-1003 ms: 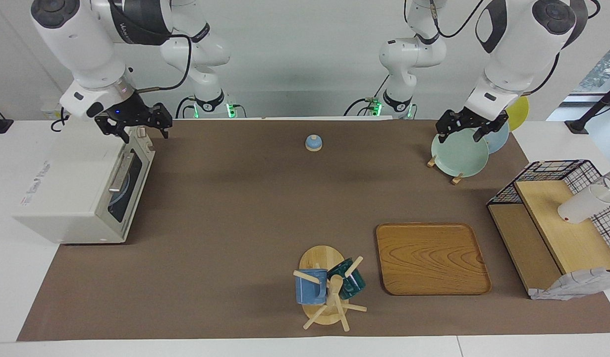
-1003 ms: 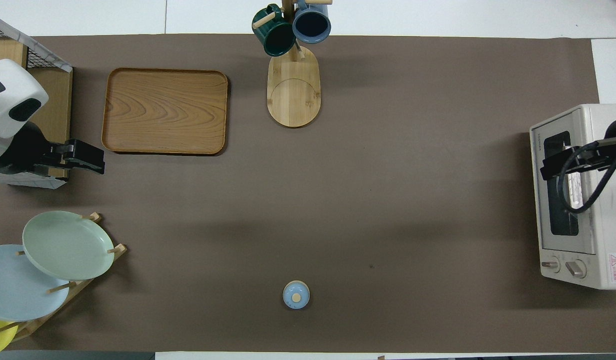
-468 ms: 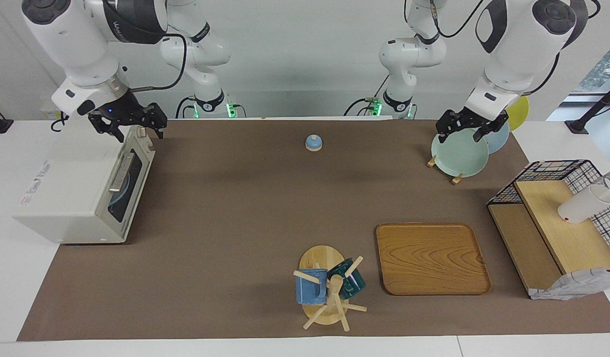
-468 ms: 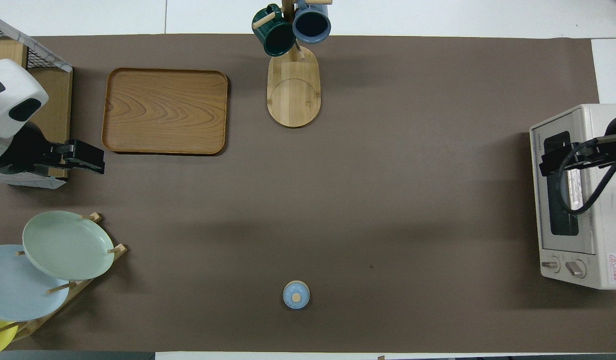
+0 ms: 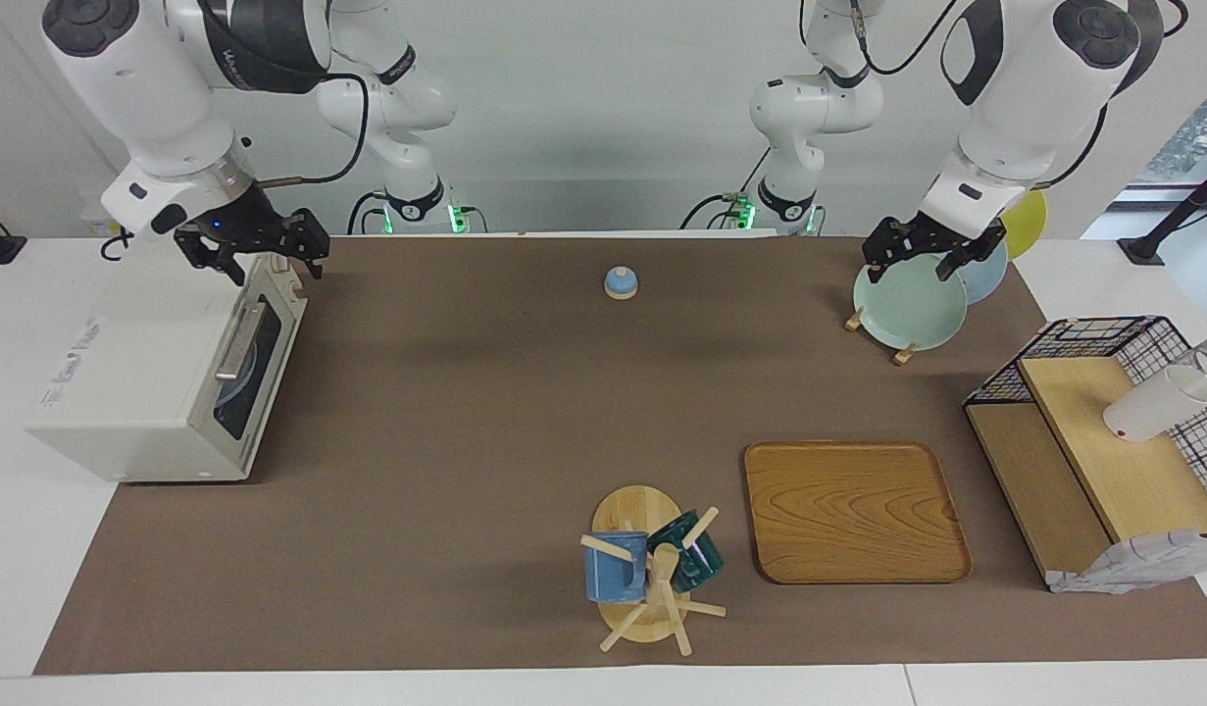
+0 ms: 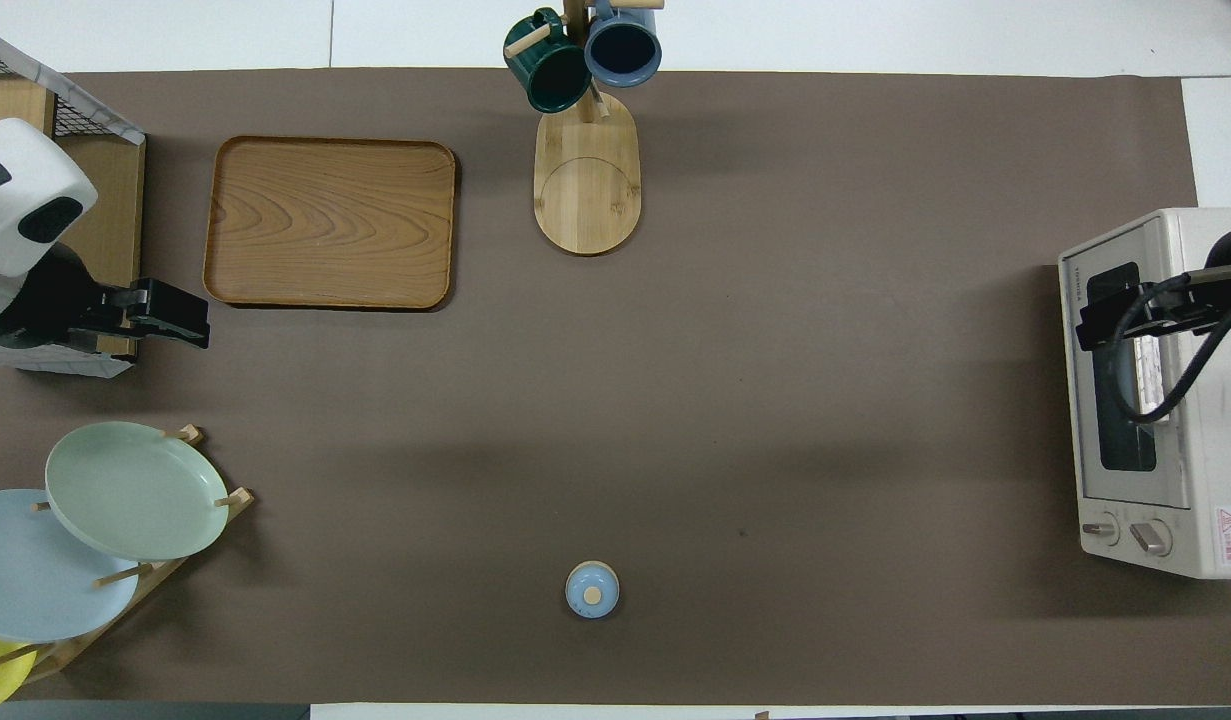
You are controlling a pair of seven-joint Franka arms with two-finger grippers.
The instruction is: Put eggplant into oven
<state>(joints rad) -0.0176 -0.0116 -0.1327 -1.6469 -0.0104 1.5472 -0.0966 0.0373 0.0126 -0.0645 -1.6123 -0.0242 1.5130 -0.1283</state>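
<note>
- The right gripper (image 5: 255, 253) hangs in the air above the middle of the oven's (image 5: 152, 382) door side. Its fingers are open and hold nothing.
- The left gripper (image 5: 922, 257) waits over the table between the tray and the plates, open and empty too.
- The oven is boxy and off-white, at the right arm's end of the table. Its dark glass door is shut.
- I cannot see the eggplant anywhere.

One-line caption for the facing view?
Oven door shut, no eggplant visible; both arms raised, open grippers empty.

White arms, black joint bands, black cables, black hands (image 5: 253, 257).
</note>
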